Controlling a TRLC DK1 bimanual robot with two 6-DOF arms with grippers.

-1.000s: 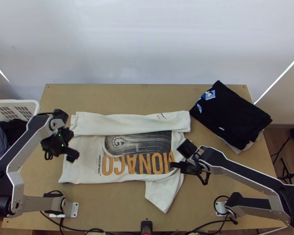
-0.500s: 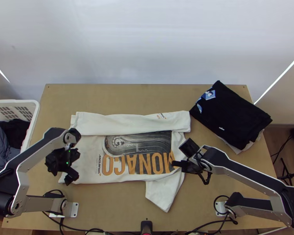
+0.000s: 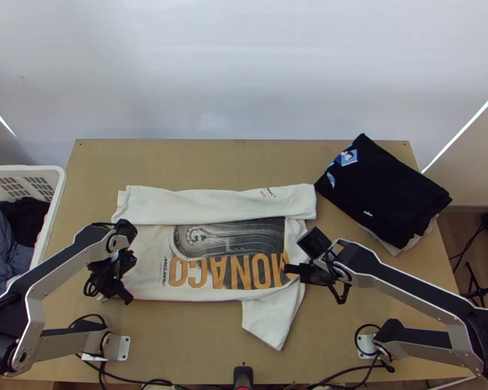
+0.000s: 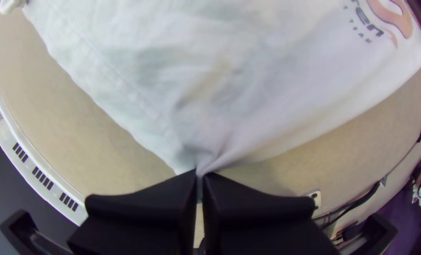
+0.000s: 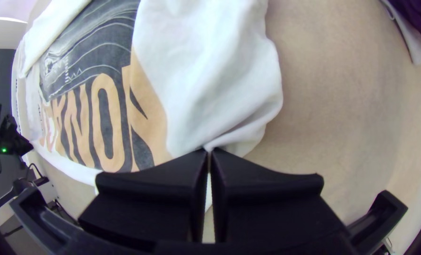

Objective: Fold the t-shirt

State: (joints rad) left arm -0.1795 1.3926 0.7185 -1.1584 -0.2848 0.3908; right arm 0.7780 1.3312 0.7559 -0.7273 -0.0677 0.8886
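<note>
Left gripper (image 3: 128, 299): down at the shirt's near left corner, and look at that, squeezed together in the left wrist view, clamped tight on a pinch of white cloth
Right gripper (image 3: 288, 269): over at the shirt's right side, above the jutting sleeve, pressed together too, nipping a small fold of white cloth in the right wrist view
T-shirt (image 3: 143, 260): across the middle of the table, mostly spread, print up, creased in a fan from the left pinch
Folded band (image 3: 198, 207): laid over along the shirt's far side, running nearly its full width, quite neat
Print (image 3: 247, 272): big orange letters on the near part, dark panel with pale curved lines beyond, face up
Sleeve (image 3: 267, 322): sticking out from the near edge towards the robot, right of middle
Dark pile (image 3: 390, 195): stacked at the far right, just beyond the shirt's right end, pale cloth (image 3: 395, 249) peeking out underneath
Basket (image 3: 56, 175): white, beside the table's left edge, loaded with dark clothes (image 3: 0, 240)
Table (image 3: 198, 351): light wood, right under the shirt and pile
</note>
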